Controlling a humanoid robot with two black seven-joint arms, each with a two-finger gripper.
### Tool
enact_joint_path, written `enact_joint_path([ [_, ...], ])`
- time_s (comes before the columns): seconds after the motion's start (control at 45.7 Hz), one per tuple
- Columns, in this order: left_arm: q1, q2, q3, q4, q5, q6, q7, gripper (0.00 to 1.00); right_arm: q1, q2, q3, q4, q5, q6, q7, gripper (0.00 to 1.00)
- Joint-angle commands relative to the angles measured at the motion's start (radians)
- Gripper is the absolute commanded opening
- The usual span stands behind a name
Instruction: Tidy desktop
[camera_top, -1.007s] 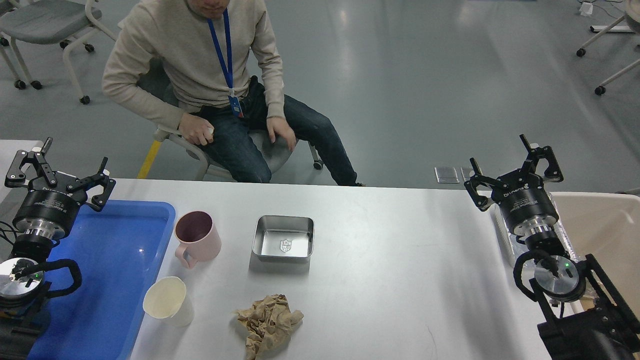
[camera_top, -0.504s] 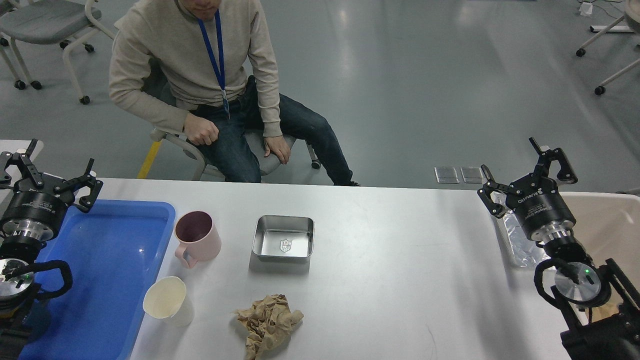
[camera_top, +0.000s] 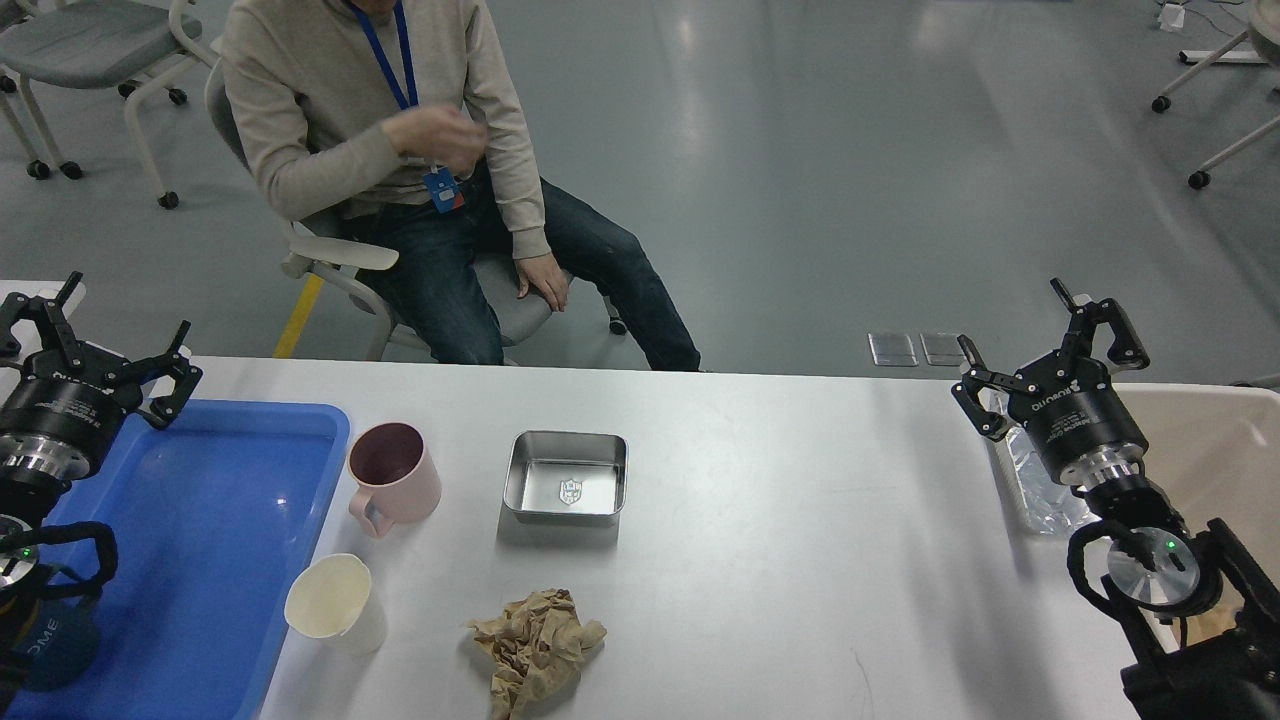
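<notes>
A glossy grey floor (camera_top: 800, 150) fills the upper frame, with a grey wheeled chair (camera_top: 90, 50) at upper left, white caster legs (camera_top: 1200, 120) at upper right, and soft overhead glare.

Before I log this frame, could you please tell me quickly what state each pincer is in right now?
Left pincer: open, holding nothing, above the far left corner of the desktop.
Right pincer: open, holding nothing.
</notes>
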Motion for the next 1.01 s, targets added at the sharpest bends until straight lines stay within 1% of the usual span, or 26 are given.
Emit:
enact_joint_path([
  [0.0, 0.018, 0.071, 0.025, -0.092, 0.088, 0.081, 0.026, 0.96, 0.001, 0.002, -0.001, 0.0, -0.007, 0.0, 0.0, 1.0],
  [0.088, 0.036, 0.131, 0.051, -0.193, 0.212, 0.151, 0.025, 0.96, 0.001, 0.003, -0.001, 0.002, -0.015, 0.0, 0.0, 1.0],
  [0.153, 0.072, 0.165, 0.05, -0.277, 0.29, 0.177, 0.023, 0.96, 0.001, 0.005, -0.002, 0.003, -0.015, 0.0, 0.0, 1.0],
  [0.285, 0.142, 0.232, 0.041, -0.399, 0.399, 0.188, 0.007, 0.96, 0.004, 0.006, -0.021, 0.003, -0.015, 0.0, 0.0, 1.0],
  [0.394, 0.171, 0.273, 0.054, -0.457, 0.505, 0.197, -0.024, 0.96, 0.009, 0.009, -0.047, 0.003, -0.024, 0.0, 0.0, 1.0],
  [0.438, 0.202, 0.301, 0.055, -0.482, 0.596, 0.2, -0.036, 0.96, 0.009, 0.009, -0.05, 0.003, -0.028, 0.0, 0.0, 1.0],
  [0.547, 0.268, 0.349, 0.055, -0.531, 0.753, 0.206, -0.061, 0.96, 0.006, 0.003, -0.05, 0.003, -0.028, 0.0, 0.0, 1.0],
  [0.679, 0.351, 0.436, 0.053, -0.569, 0.861, 0.206, -0.105, 0.96, 0.003, -0.001, -0.05, 0.002, -0.028, 0.0, 0.0, 1.0],
  [0.722, 0.377, 0.485, 0.056, -0.575, 0.87, 0.204, -0.115, 0.96, 0.003, -0.003, -0.051, 0.002, -0.028, 0.0, 0.0, 1.0],
  [0.854, 0.428, 0.565, 0.058, -0.575, 0.899, 0.206, -0.125, 0.96, 0.001, -0.011, -0.051, 0.0, -0.033, 0.0, 0.0, 1.0],
  [0.985, 0.469, 0.631, 0.058, -0.575, 0.973, 0.206, -0.179, 0.96, -0.004, -0.023, -0.053, 0.0, -0.044, 0.0, -0.002, 1.0],
])
